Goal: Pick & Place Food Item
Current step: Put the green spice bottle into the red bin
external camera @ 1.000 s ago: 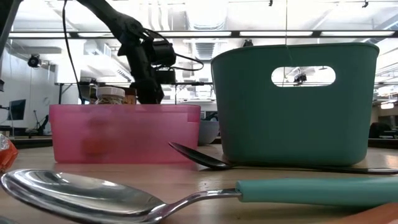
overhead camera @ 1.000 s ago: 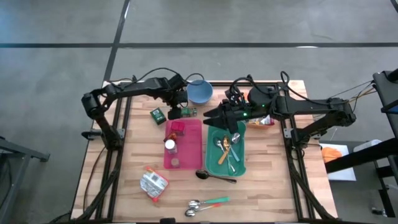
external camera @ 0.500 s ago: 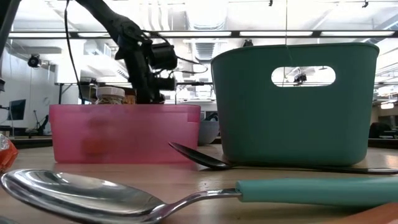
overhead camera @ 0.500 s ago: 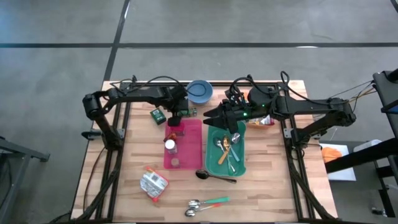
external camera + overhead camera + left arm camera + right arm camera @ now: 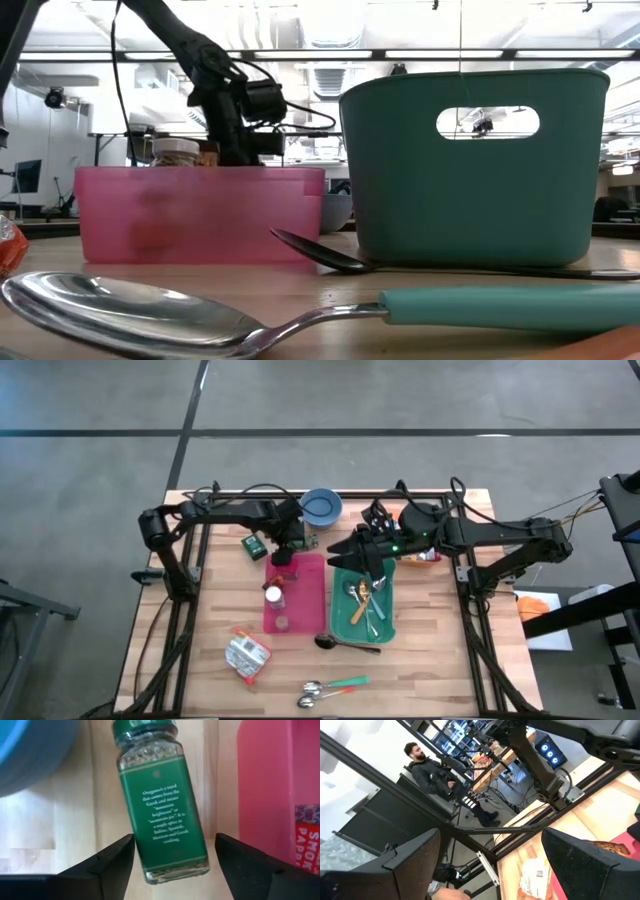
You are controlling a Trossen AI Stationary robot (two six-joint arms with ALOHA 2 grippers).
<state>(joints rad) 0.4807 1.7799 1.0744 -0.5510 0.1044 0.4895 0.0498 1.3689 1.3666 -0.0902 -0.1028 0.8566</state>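
Observation:
A green-capped spice jar (image 5: 162, 805) lies on its side on the wood between the blue bowl (image 5: 321, 507) and the far end of the pink bin (image 5: 322, 592). My left gripper (image 5: 175, 857) points steeply down over the jar (image 5: 306, 540), open. Its two fingers stand on either side of the jar's bottom end with narrow gaps. In the bin are a red paprika box (image 5: 285, 567) and a white-lidded jar (image 5: 272, 593). My right gripper (image 5: 348, 548) hangs open and level, high over the far end of the teal bin (image 5: 390, 615), holding nothing.
A small green box (image 5: 254, 544) lies left of the jar. The teal bin holds cutlery. A black spoon (image 5: 345, 643) lies near the bins, a foil packet (image 5: 247, 657) at the near left, and spoons (image 5: 330, 688) at the near edge. A person sits beyond the table (image 5: 427, 772).
My left gripper has come down and moved toward the table's near edge, from beside the blue bowl to the spice jar at the pink bin's far end. The jar and bins have stayed in place.

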